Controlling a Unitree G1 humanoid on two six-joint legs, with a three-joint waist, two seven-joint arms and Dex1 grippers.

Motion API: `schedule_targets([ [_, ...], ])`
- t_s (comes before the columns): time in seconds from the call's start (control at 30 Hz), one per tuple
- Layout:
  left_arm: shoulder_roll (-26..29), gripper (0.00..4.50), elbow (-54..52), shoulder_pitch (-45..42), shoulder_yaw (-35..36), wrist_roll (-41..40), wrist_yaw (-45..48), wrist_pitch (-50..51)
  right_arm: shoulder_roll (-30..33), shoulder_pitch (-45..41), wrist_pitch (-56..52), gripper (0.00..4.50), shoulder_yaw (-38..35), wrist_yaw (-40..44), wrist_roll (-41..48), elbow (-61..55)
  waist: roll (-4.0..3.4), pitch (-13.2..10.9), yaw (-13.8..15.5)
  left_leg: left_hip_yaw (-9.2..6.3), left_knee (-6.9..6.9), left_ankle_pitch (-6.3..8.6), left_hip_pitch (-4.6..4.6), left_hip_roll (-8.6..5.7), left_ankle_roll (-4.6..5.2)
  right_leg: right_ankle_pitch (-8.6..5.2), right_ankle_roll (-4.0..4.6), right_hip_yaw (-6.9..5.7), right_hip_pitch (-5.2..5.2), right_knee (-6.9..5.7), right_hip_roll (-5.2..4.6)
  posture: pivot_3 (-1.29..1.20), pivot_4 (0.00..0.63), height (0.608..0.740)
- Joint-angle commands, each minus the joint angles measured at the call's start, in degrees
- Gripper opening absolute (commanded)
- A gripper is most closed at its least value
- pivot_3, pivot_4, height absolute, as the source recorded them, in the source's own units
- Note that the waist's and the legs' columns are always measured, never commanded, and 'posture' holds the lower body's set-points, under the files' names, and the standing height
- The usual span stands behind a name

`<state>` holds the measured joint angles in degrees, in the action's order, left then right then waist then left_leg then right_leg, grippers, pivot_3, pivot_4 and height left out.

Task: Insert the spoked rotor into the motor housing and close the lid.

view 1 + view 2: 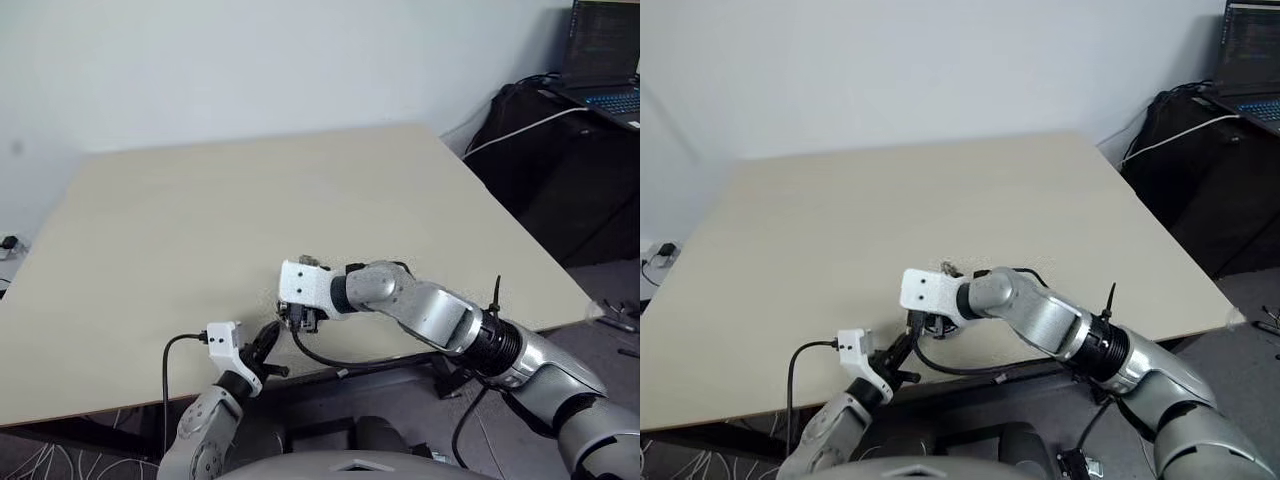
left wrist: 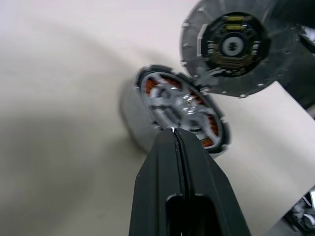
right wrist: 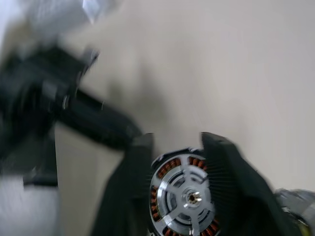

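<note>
The motor housing (image 2: pixel 153 83) lies on the pale table (image 1: pixel 250 200) near its front edge, copper windings showing. The spoked rotor (image 2: pixel 184 105) sits inside it, silver spokes over the windings. My left gripper (image 2: pixel 176 132) is shut on nothing, its tips at the housing's near rim. My right gripper (image 3: pixel 177 140) is open and points down at the housing (image 3: pixel 170 164) and rotor (image 3: pixel 189 196), which show between its fingers. A grey disc (image 2: pixel 275 73) with a dark centre hangs right beside the housing; I cannot tell whether it is the lid.
A small silvery thing (image 1: pixel 310 263) lies on the table just behind my right wrist, partly hidden. Off the table's right side stand a dark bag (image 1: pixel 560 170) and a laptop (image 1: pixel 605 60). The table's front edge runs just under both grippers.
</note>
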<state>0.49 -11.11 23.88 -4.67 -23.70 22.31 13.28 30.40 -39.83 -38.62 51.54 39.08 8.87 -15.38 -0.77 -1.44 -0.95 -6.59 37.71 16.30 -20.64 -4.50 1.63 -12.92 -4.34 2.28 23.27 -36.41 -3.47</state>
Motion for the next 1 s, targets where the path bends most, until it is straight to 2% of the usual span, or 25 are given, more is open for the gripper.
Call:
schedule_targets([
  [0.03,-0.3,0.0,-1.5,-0.3,0.0,-0.7,0.1,-0.8,-0.2,-2.8,4.7,2.62,1.2,4.9,-5.2,1.3,0.01,0.0,0.3,0.0,0.0,0.0,0.0,0.0,0.0,0.01,0.02,0.0,0.0,0.0,0.0,0.0,0.0,0.74],
  [0.47,-0.3,0.0,-1.9,0.9,-0.1,-0.5,0.8,-1.9,0.1,-5.8,10.8,2.62,5.6,22.5,-18.3,6.9,0.01,0.0,0.5,-0.02,0.0,0.0,0.0,0.0,-0.01,0.09,0.17,-0.04,0.01,-0.02,0.01,0.0,0.0,0.74],
  [1.0,0.7,0.0,-2.0,1.6,-0.2,-1.0,2.4,-2.2,-5.8,-2.5,9.9,2.62,3.3,23.5,-25.9,16.6,0.01,0.0,0.5,-0.01,0.02,-0.03,0.01,-0.01,-0.08,0.07,0.23,-0.02,0.09,-0.23,0.01,0.0,0.0,0.74],
])
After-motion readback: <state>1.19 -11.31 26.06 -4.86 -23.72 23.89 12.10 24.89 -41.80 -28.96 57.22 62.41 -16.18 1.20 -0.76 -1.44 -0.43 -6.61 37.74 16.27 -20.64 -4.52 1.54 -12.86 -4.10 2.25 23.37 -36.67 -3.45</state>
